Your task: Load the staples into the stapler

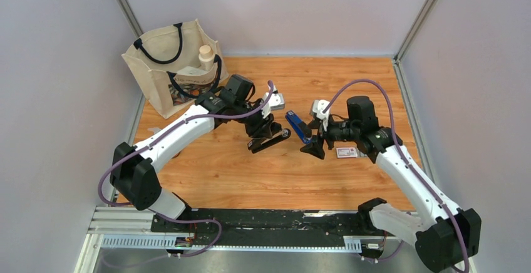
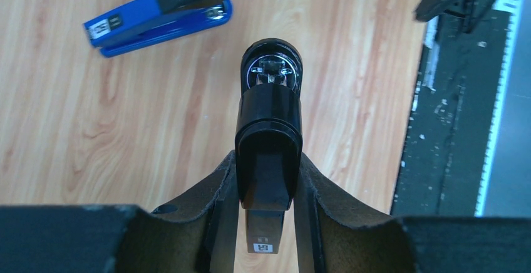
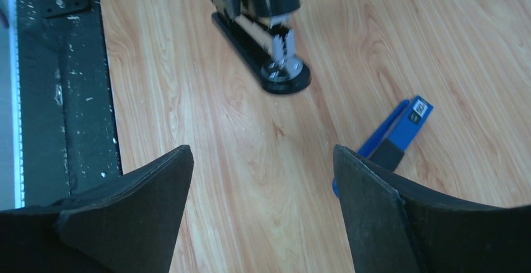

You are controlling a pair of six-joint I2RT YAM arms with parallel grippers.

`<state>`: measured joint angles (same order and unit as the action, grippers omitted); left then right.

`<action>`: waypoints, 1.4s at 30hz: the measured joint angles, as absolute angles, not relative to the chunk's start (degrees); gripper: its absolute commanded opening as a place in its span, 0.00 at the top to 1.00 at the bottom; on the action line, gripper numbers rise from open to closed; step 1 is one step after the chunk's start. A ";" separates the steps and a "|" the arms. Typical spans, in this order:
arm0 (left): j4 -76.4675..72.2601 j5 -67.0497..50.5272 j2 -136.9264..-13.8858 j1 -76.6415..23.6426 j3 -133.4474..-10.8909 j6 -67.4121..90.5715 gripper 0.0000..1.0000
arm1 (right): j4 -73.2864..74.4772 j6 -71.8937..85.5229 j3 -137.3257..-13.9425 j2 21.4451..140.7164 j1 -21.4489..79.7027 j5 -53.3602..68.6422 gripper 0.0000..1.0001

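Observation:
My left gripper (image 1: 268,130) is shut on the upper arm of a black stapler (image 1: 270,139), near the table's middle. In the left wrist view the fingers (image 2: 219,204) clamp the stapler (image 2: 269,107) from both sides. In the right wrist view the black stapler (image 3: 266,51) has its top raised off its base, and a metal channel shows. My right gripper (image 1: 313,148) is open and empty (image 3: 262,154), just right of it. The small white staple box with red print (image 1: 346,153) lies by the right gripper. No loose staple strip shows.
A blue stapler (image 1: 299,127) lies between the two grippers; it also shows in the left wrist view (image 2: 159,13) and the right wrist view (image 3: 394,136). A canvas tote bag (image 1: 172,66) stands at the back left.

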<state>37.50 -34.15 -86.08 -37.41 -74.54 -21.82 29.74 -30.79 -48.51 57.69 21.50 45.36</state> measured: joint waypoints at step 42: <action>39.86 -43.48 -84.66 -38.48 -73.78 -19.84 1.00 | 24.56 -26.87 -57.47 78.04 31.27 53.84 0.22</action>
<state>39.86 -43.48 -84.66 -38.48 -73.78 -19.84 24.56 -26.87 -57.47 78.04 31.27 53.84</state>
